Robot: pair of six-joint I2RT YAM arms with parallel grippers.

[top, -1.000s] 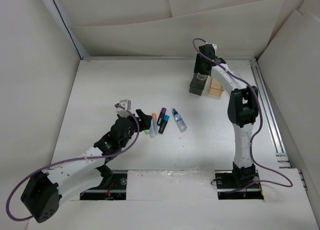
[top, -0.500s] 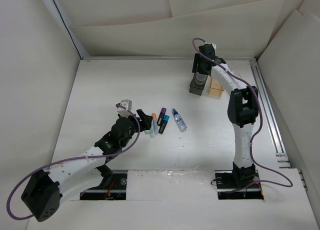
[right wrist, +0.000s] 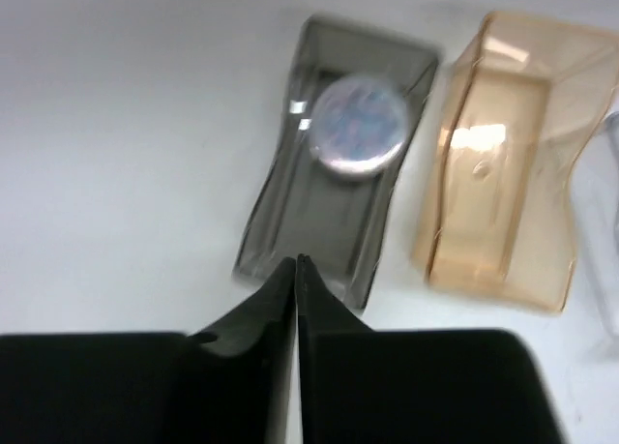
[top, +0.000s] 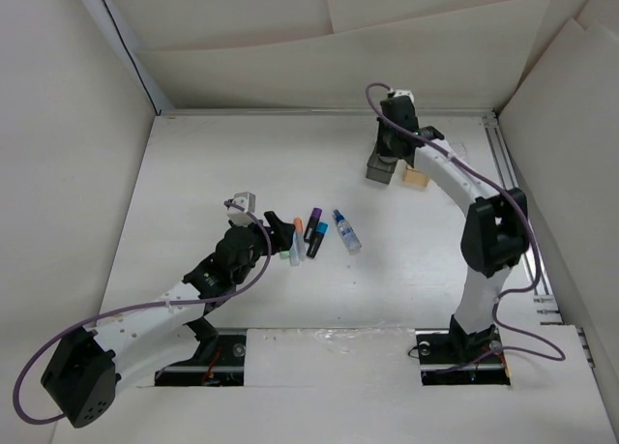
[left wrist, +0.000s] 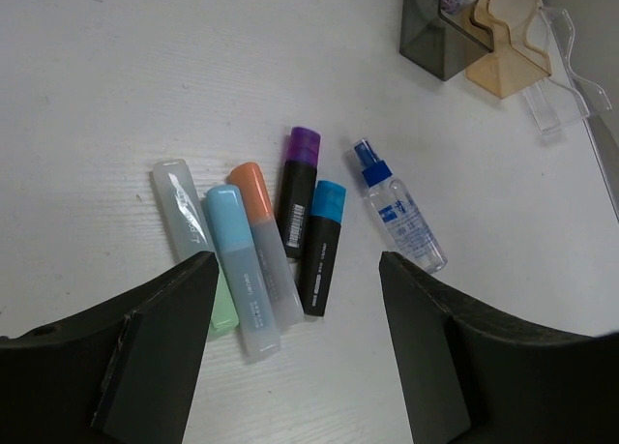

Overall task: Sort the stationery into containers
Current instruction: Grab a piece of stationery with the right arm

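Observation:
Five markers lie side by side on the table: green (left wrist: 219, 314), light-blue (left wrist: 238, 270), orange (left wrist: 255, 194), purple-capped (left wrist: 301, 185) and blue-capped (left wrist: 323, 243). A clear blue-capped bottle (left wrist: 397, 218) lies just right of them. My left gripper (left wrist: 295, 270) hovers open at the left side of the markers, holding nothing. At the far side stand the dark grey bin (right wrist: 319, 222), the tan bin (right wrist: 508, 163) and a clear bin (left wrist: 561, 86). A round clear pot (right wrist: 358, 130) lies inside the grey bin. My right gripper (right wrist: 296, 262) is shut and empty, above the grey bin's near end.
In the top view the markers (top: 305, 236) and bottle (top: 346, 231) sit mid-table, and the grey bin (top: 380, 168) and tan bin (top: 416, 176) near the back. A metal rail (top: 517, 202) runs along the right edge. White walls enclose the table.
My right gripper has shut and its arm has swung its elbow out to the right, the gripper staying over the grey bin. The left arm has barely moved.

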